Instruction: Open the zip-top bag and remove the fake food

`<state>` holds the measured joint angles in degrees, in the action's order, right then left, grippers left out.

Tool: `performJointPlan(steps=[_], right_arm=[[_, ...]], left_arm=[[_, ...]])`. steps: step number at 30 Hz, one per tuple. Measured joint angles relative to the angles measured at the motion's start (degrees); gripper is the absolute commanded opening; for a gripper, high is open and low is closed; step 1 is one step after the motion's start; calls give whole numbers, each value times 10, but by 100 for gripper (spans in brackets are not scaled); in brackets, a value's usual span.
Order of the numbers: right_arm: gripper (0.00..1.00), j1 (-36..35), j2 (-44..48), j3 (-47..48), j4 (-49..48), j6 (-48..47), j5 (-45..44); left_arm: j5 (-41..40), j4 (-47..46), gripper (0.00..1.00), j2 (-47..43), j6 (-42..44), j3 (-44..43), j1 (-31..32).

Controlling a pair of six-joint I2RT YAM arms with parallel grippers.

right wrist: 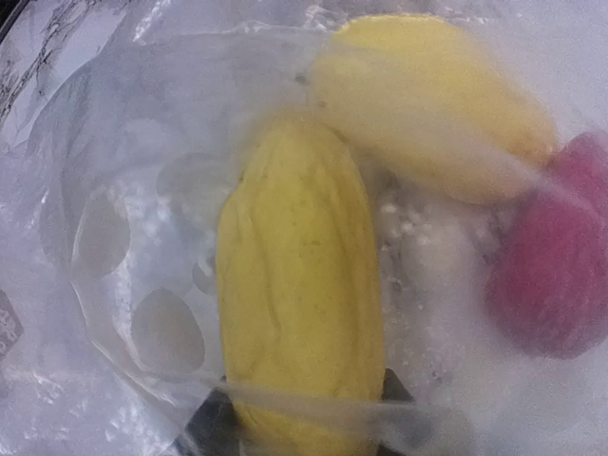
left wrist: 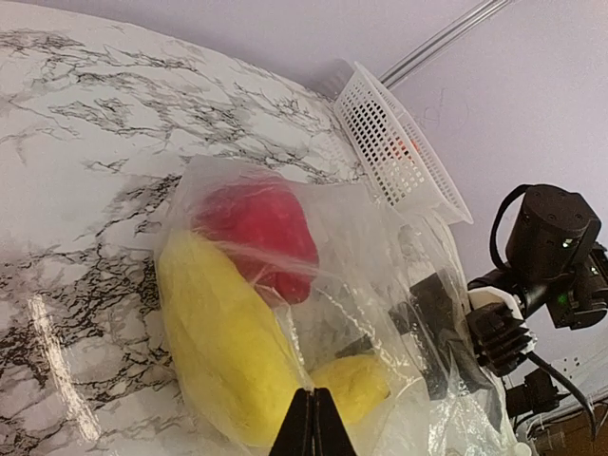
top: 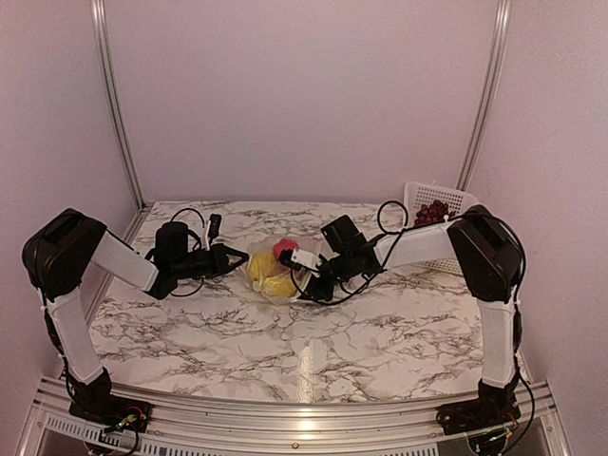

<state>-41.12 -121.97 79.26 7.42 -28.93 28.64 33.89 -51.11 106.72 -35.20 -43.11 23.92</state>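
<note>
Left gripper [left wrist: 309, 423]: fingers pressed together, pinching the near edge of the clear, crinkly plastic zip-top bag [left wrist: 389, 237]. Right gripper [right wrist: 299, 432]: fingers either side of a long yellow plastic toy piece [right wrist: 299, 275]; cannot tell whether they clamp it. Also in the bag: second yellow piece [right wrist: 437, 95], red piece [right wrist: 556, 256]. Bag lies mid-table on the white marbled tabletop [top: 313, 351]. Far right: white lattice basket [top: 451, 198] holding dark purple grapes [top: 434, 212].

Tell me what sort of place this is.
Probably a robot test cell, not a kitchen: plain walls on aluminium rails, a marble-patterned table, left arm and right arm bolted at its edge.
</note>
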Motion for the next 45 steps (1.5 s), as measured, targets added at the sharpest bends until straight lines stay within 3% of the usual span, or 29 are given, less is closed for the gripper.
performJointPlan(steps=[19, 27, 32, 45], right_arm=[[26, 23, 114, -99, -39, 72, -74], [25, 17, 68, 27, 1, 105, -65], [25, 14, 68, 41, 24, 120, -64], [24, 26, 155, -87, 68, 151, -70]], left_arm=[[-42, -1, 0, 0, -16, 21, -29], [-50, 32, 0, -24, 42, 17, 5], [-76, 40, 0, -48, 59, 18, 11], [-134, 25, 0, -57, 14, 58, -40]])
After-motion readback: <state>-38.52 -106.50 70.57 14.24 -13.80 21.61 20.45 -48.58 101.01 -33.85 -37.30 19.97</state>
